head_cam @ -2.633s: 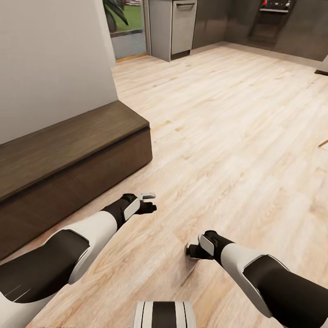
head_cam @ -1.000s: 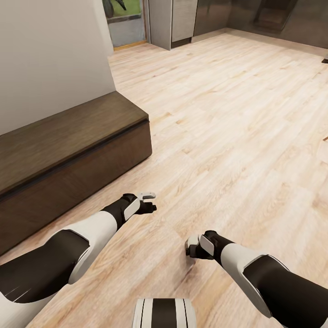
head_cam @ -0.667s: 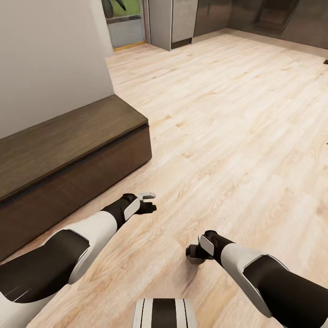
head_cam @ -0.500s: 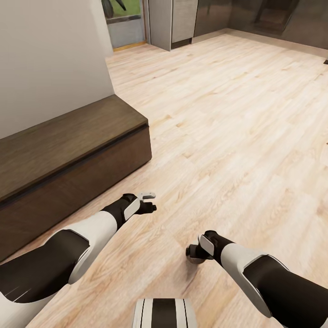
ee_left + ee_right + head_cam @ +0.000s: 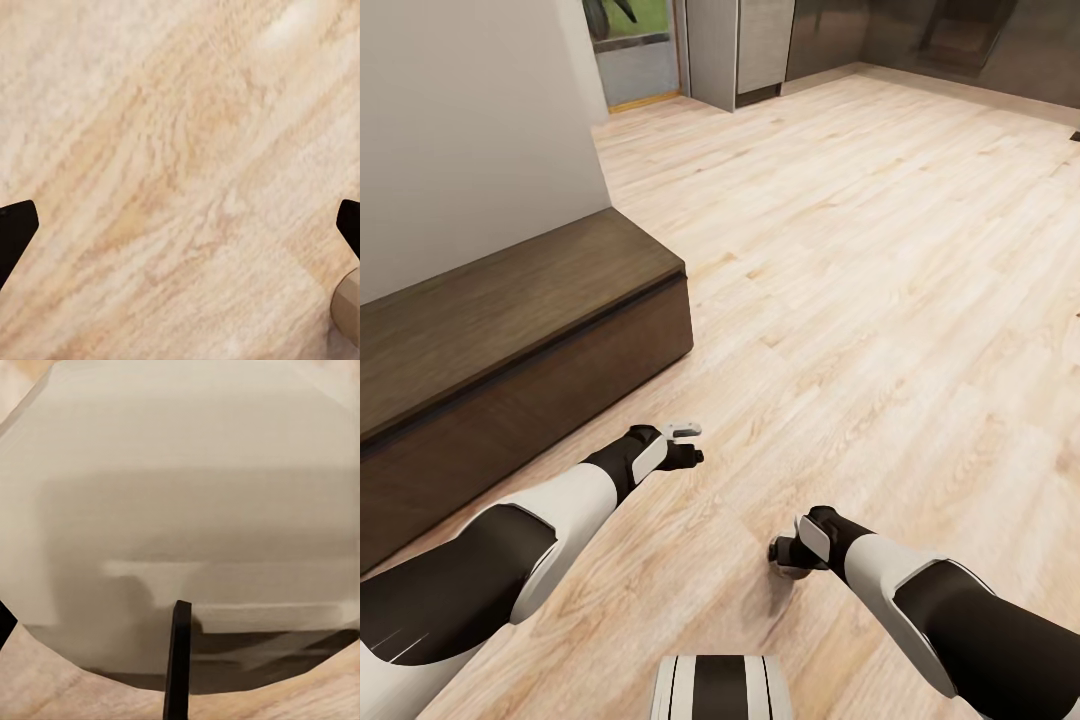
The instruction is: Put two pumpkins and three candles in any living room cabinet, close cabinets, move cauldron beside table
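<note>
The cabinet (image 5: pixel 510 300), a long low dark-brown unit, stands shut against the wall to my left. My left gripper (image 5: pixel 688 443) hovers over the floor just off its front, open; in the left wrist view (image 5: pixel 180 225) its dark fingertips (image 5: pixel 13 229) stand far apart with bare planks between them. My right gripper (image 5: pixel 780 556) hangs lower, near my base, shut on a candle. In the right wrist view the candle (image 5: pixel 180 495) is a pale beige cylinder, very close to the camera. Pumpkins, cauldron and table are out of view.
A white wall (image 5: pixel 470 120) rises behind the cabinet. Light wood floor (image 5: pixel 880 250) stretches ahead and to the right toward grey kitchen cupboards (image 5: pixel 760 50) and a glazed door (image 5: pixel 630 40). My base (image 5: pixel 720 688) shows at the bottom edge.
The head view shifted a little before one second ago, so the kitchen sits higher in the picture. Both arms hold their pose; the candle in the right gripper shifted slightly.
</note>
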Motion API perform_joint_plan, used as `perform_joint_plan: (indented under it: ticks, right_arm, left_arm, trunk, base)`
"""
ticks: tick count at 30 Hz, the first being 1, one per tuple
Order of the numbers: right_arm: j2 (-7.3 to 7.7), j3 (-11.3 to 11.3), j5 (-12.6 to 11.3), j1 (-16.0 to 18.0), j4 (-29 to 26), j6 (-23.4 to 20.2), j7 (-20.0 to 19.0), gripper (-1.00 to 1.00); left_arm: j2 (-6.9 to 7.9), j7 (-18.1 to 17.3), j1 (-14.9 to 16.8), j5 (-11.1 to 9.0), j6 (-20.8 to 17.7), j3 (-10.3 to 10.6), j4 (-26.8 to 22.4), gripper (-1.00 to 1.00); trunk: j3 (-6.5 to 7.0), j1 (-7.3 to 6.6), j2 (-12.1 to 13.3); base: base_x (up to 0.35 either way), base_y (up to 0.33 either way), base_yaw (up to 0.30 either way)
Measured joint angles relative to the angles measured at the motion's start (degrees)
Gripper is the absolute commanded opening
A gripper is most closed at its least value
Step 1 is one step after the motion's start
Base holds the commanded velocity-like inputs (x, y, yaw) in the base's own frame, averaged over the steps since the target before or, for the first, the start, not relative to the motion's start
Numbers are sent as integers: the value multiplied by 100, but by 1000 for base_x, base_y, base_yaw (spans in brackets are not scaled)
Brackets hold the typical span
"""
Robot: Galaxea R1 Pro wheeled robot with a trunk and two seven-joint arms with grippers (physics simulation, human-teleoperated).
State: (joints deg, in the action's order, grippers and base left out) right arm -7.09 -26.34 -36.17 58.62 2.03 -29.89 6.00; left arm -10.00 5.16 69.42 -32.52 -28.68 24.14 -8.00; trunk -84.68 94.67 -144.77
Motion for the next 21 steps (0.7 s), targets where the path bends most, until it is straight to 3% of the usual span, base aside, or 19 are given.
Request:
perform_joint_plan:
  ticks: [18, 21]
  right_arm:
    - [-1, -26, -5, 2, 5, 5, -26, -100]
    - [0, -6, -13, 1, -17, 13, -29, -100]
  left_arm:
    - [0, 4, 2, -9, 1, 6, 1, 100]
    - [0, 2, 3, 0, 0, 0, 0, 100]
  trunk:
    - [0, -1, 0]
    - [66, -8, 4]
  base:
    - [0, 0, 0]
    - [0, 0, 0]
